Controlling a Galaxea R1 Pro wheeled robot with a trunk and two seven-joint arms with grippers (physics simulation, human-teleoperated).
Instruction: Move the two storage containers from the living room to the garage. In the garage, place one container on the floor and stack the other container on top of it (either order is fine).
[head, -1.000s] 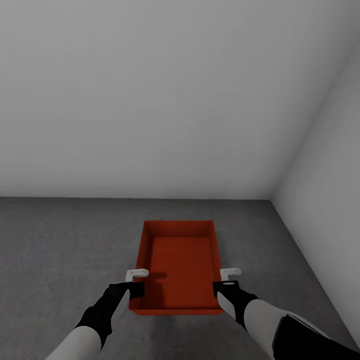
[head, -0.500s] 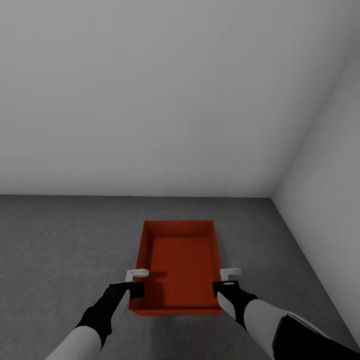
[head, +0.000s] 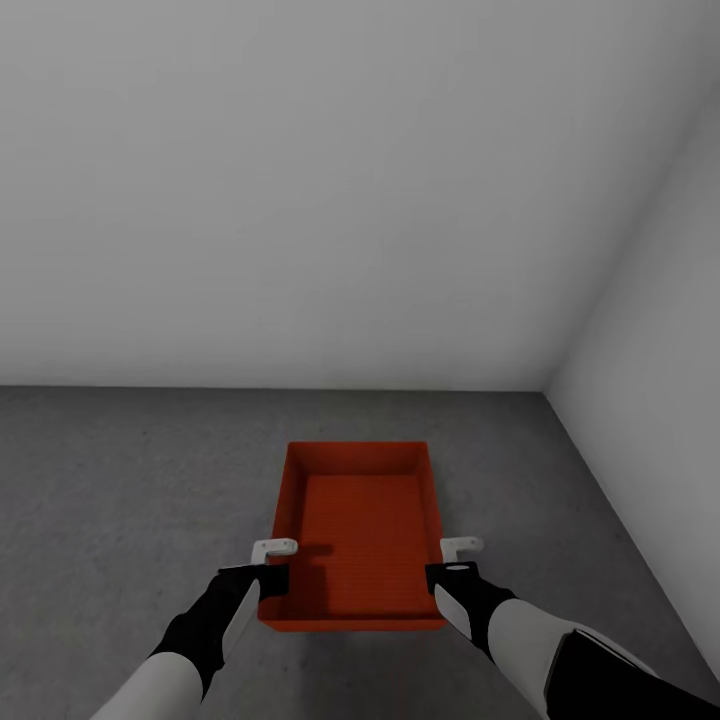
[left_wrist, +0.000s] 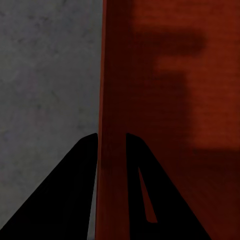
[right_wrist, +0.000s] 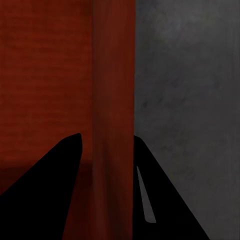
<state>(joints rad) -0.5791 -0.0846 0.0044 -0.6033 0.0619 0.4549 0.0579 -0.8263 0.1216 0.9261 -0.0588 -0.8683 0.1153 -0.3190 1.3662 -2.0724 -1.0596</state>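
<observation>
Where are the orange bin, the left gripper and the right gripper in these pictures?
orange bin (head: 360, 540), head view, on its ribbed inner bottom.
left gripper (left_wrist: 111, 137), left wrist view, midway between fingertips straddling the bin's wall.
right gripper (right_wrist: 107, 137), right wrist view, midway between fingertips straddling the opposite wall.

No readable text, label, brand or number appears anywhere.

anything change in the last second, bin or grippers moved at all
Little visibly changed. The storage container has moved slightly away from the back wall over the concrete floor, with the left gripper and right gripper each straddling a side wall as before.
</observation>
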